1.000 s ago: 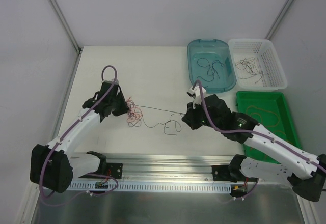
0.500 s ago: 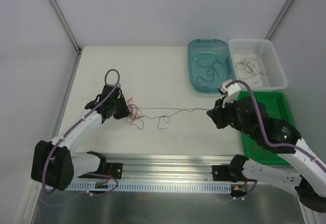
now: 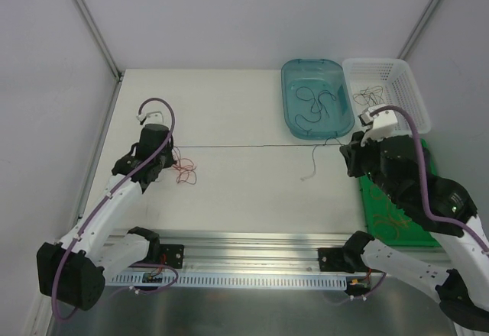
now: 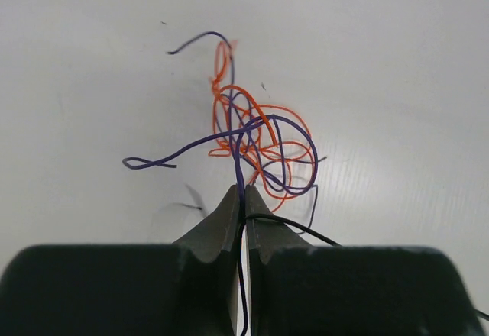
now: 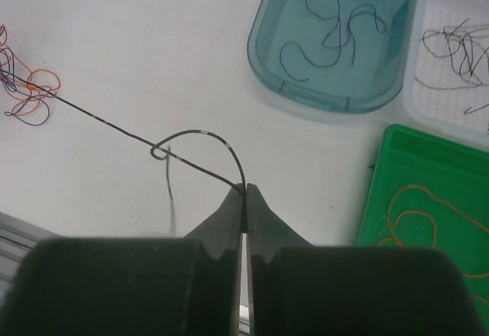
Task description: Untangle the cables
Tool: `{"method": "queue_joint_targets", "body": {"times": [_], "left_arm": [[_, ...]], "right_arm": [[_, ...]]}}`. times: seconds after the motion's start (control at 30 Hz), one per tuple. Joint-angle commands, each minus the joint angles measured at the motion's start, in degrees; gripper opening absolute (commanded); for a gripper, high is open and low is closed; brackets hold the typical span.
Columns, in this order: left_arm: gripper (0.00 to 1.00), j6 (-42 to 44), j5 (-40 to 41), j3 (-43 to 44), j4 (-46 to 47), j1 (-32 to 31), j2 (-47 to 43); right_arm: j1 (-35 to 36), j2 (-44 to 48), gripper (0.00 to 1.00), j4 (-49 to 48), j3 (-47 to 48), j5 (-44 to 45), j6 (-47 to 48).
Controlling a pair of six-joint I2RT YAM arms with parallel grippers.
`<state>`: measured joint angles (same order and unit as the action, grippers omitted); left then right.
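black wire (image 3: pixel 252 146) is pulled dead straight across the table (image 3: pixel 229 107) now, where half a second ago it still sagged with curls in the middle. left gripper (image 4: pixel 244 198) is pinched tight on a purple strand of the tangle (image 4: pixel 256 137), the black one coming out by its fingers too, and it's swung further left than before. that orange-purple clump sits right at its tips. right gripper (image 5: pixel 244 191) is clamped on the black wire's other end and has pulled off rightward, just beside the green tray (image 5: pixel 458 168). further back, teal tub (image 3: pixel 287 92) and white basket (image 3: pixel 409 76) each hold a few dark wires, same as before.
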<state>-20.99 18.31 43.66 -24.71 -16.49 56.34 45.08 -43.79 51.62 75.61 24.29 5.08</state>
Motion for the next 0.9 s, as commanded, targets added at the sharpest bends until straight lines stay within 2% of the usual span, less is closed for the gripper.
{"method": "queue_joint_targets", "body": {"times": [0.0, 0.07, 0.1, 0.23, 0.33, 0.43, 0.47, 0.6, 0.77, 0.8, 0.87], "left_arm": [[0.0, 7.5, 15.1, 3.9, -3.4, 1.3, 0.6], [0.0, 8.8, 10.2, 5.3, -3.2, 1.4, 0.4], [0.01, 8.8, 4.3, 5.4, -3.2, 1.3, 0.2], [0.15, 8.1, -9.1, 3.6, -2.7, 1.3, -1.5], [0.21, 6.5, -14.3, 0.6, -2.6, 1.4, -3.1], [0.38, 5.1, -15.4, -2.3, -2.6, 1.4, -4.4], [0.54, 4.5, -15.5, -2.9, -2.6, 1.3, -4.8], [0.7, 3.9, -14.6, -3.3, -2.5, 1.4, -5.2], [0.84, 4.3, -14.4, -2.2, -2.5, 1.5, -2.2], [0.89, 4.0, -16.3, -2.0, -2.5, 1.5, -1.8], [0.92, 5.6, -21.3, -1.6, -1.3, 1.6, -2.5]], "right_arm": [[-1.4, 0.4, 0.01, 2.1, 6.0, 6.6, 6.4], [-1.4, -0.8, 0.01, 1.5, 5.7, 1.6, 5.6], [-1.5, -0.9, 0.01, 1.0, 5.0, 0.0, 4.9], [-1.5, -1.1, 0.01, -3.8, 0.5, -5.8, 1.6], [-1.5, -1.7, 0.01, -4.2, 0.7, -7.3, 1.2], [-1.5, -2.2, 0.01, -4.0, 2.5, -7.9, 2.0], [-1.5, -2.5, 0.01, -3.5, 3.4, -8.1, 2.6], [-1.5, -3.9, 0.01, -1.4, 8.7, -8.1, 4.1], [-1.6, -3.8, 0.01, -2.1, 16.1, -9.3, 6.2], [-1.5, -3.9, 0.01, -2.7, 16.9, -9.2, 7.3], [-1.6, -4.2, 0.01, -2.9, 19.0, -5.9, 8.5]]}}
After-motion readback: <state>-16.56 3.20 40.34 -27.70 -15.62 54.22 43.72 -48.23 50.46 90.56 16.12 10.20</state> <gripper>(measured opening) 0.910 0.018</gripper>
